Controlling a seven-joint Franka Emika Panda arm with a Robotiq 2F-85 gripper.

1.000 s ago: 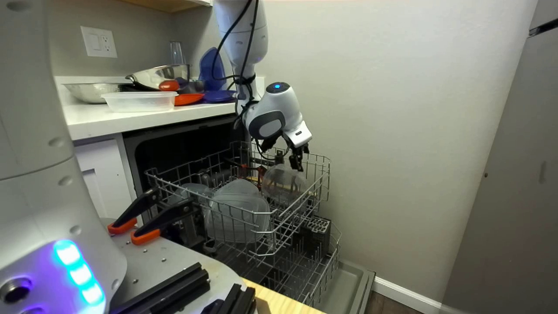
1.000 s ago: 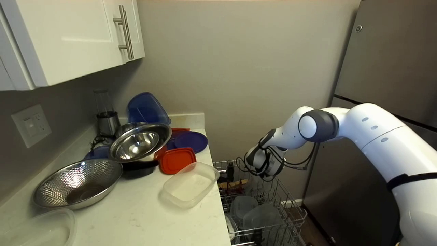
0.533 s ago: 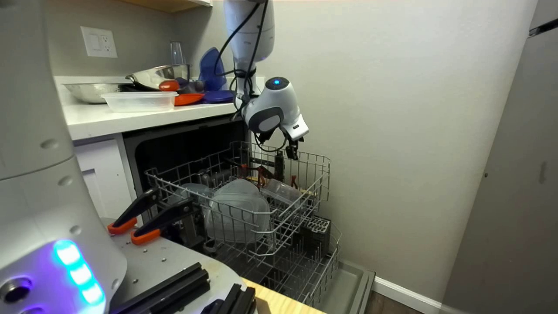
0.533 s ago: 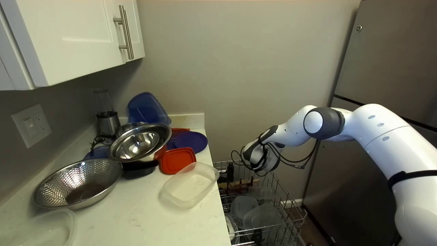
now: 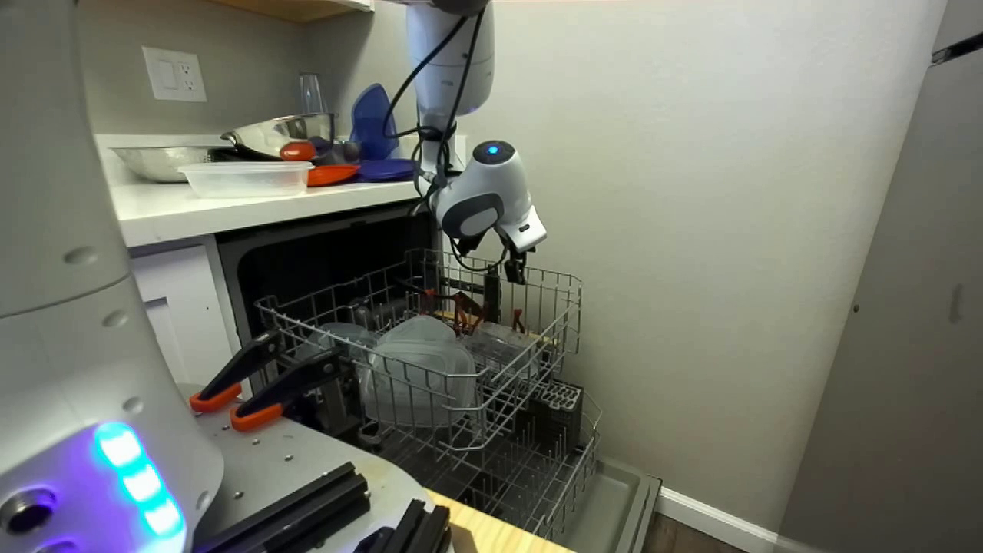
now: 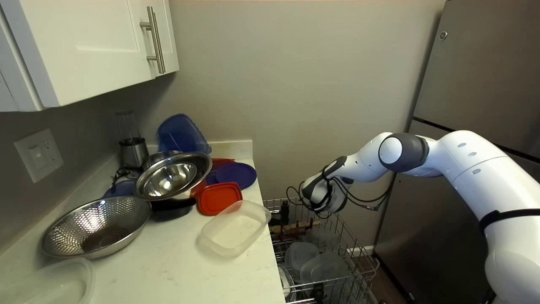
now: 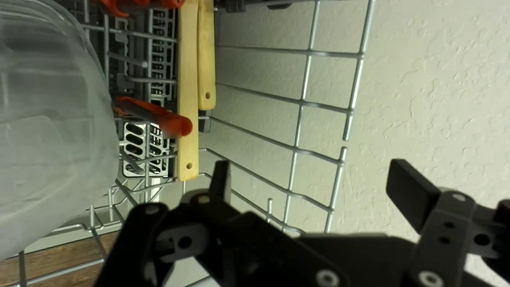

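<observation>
The black, two-fingered gripper (image 7: 312, 179) stood spread wide above the grey metal wire rack (image 7: 301, 102), its blocky fingers (image 7: 220, 179) well apart and pinching nothing. Inside that rack, near the gripper, sat the clear plastic container (image 7: 55, 131), smooth and glossy, with rounded corners and faint ridges. Its curved side bulged toward two pale, fine-grained wooden handles (image 7: 188, 71) just beside it; the wrist view cut the container off at the left edge, so the direction of its long axis could not be told. The handles lay side by side, long axes running up and down that view, their drilled ends toward the bottom. A smooth, orange-red, rod-like piece (image 7: 153, 113) with a rounded tip slanted partly over the longer handle, pointing right and slightly down. Frosted, rounded plastic containers (image 5: 418, 384) rested in the same rack, and the wall (image 7: 406, 79) beyond it was matte and lightly bumpy. In an exterior view, the white counter (image 6: 139, 270) carried a perforated, shiny steel colander (image 6: 122, 228).
</observation>
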